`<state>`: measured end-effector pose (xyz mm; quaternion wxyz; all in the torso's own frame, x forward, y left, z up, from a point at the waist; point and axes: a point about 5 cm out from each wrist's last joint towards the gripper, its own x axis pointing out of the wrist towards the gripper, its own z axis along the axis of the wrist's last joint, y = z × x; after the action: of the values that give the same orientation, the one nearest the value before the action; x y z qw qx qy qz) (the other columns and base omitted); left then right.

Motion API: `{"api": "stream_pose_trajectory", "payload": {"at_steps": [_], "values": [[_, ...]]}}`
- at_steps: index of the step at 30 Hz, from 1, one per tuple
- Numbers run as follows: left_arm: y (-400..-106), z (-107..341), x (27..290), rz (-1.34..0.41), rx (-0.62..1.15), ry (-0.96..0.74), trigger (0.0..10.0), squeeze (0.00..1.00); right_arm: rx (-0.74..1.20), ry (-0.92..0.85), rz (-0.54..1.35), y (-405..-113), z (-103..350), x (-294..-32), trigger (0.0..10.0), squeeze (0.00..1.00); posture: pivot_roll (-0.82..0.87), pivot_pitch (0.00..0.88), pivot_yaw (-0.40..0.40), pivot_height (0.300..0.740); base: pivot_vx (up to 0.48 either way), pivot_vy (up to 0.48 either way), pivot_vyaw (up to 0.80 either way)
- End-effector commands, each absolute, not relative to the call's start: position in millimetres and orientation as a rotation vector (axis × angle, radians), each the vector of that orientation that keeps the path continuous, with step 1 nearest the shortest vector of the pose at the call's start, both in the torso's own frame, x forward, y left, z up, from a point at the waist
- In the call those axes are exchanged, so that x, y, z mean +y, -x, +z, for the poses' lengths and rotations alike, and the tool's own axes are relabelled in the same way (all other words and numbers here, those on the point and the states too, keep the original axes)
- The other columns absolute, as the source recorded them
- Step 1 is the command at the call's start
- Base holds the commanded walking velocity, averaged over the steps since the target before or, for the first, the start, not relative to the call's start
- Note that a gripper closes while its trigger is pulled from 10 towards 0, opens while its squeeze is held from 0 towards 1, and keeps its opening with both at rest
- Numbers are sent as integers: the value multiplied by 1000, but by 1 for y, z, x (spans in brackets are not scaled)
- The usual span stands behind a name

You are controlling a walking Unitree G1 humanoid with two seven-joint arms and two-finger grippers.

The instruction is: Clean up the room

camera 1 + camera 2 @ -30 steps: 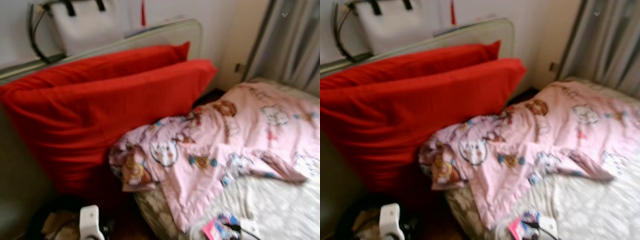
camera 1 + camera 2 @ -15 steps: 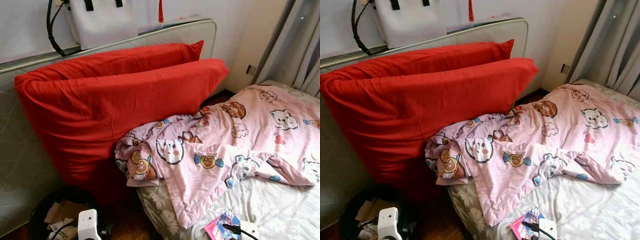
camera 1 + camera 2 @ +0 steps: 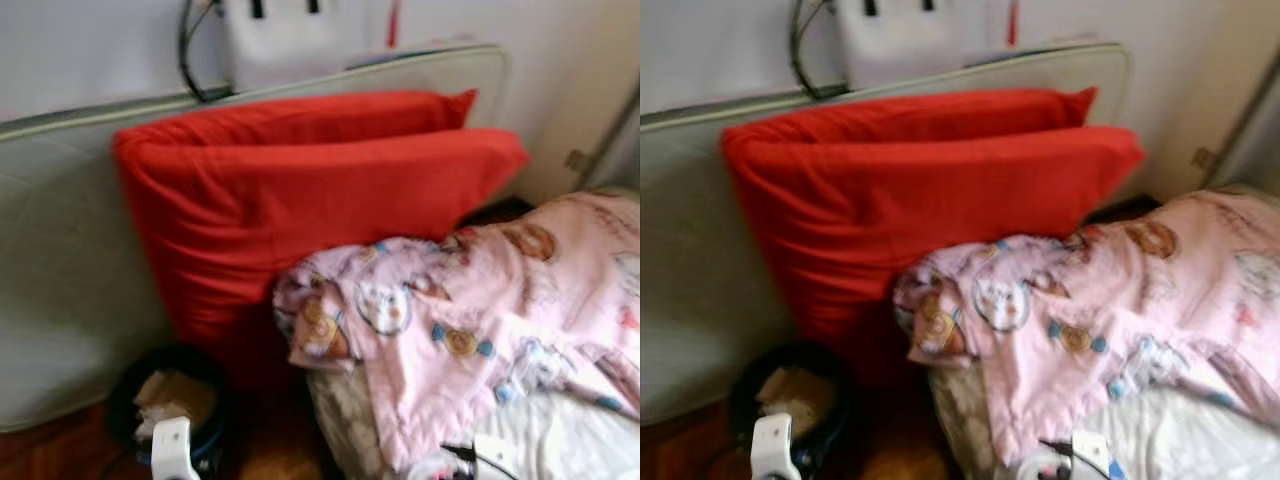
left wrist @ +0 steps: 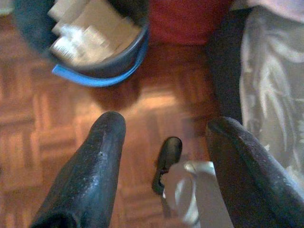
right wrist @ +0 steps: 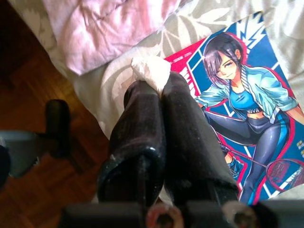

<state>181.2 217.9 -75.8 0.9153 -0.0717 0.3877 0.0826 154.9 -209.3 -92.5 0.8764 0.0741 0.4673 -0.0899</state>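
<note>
My right gripper (image 5: 159, 90) is shut on a crumpled white paper wad (image 5: 151, 71) that sticks out past its fingertips. It hovers over a colourful comic magazine (image 5: 237, 95) lying on the floral bed sheet (image 5: 190, 23), near the bed's edge. My left gripper (image 4: 166, 129) is open and empty above the parquet floor (image 4: 42, 128). Just ahead of it stands a dark round bin (image 4: 95, 78) holding cardboard and paper scraps. In the head views the bin (image 3: 125, 385) sits on the floor beside the bed's corner.
One big red folded cushion leans on an upright grey mattress (image 3: 60, 280) against the wall. A pink cartoon-print blanket (image 3: 480, 320) is bunched on the bed. A white bag (image 3: 285, 40) hangs on the wall above. Bare parquet lies left of the bin.
The camera has swung to the left, so cushion, blanket and bin sit further right in the picture, which is blurred. Nothing in the scene itself appears moved.
</note>
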Motion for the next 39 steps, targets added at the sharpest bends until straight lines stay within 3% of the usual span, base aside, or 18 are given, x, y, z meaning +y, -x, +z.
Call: {"api": "stream_pose_trajectory", "payload": {"at_steps": [1,15,20,25,39], "values": [[-182,-75,223,168,806,130,10000,0,967,-170,-185,-159,-92,-204,10000,0,98,0,-24,740,0,0,0],[-181,-76,223,149,825,113,10000,0,962,-132,-90,-164,-90,-199,10000,0,100,0,-13,740,0,0,0],[-181,-75,225,152,823,110,10000,0,948,-110,-128,-168,-86,-215,10000,0,90,0,-6,740,0,0,0],[-182,-75,225,150,823,109,10000,0,952,-76,-93,-168,-86,-213,10000,0,83,0,-2,740,0,0,0],[-181,-75,224,131,832,91,10000,0,986,-140,-96,-157,-94,-193,10000,0,86,0,5,740,0,317,0]]}}
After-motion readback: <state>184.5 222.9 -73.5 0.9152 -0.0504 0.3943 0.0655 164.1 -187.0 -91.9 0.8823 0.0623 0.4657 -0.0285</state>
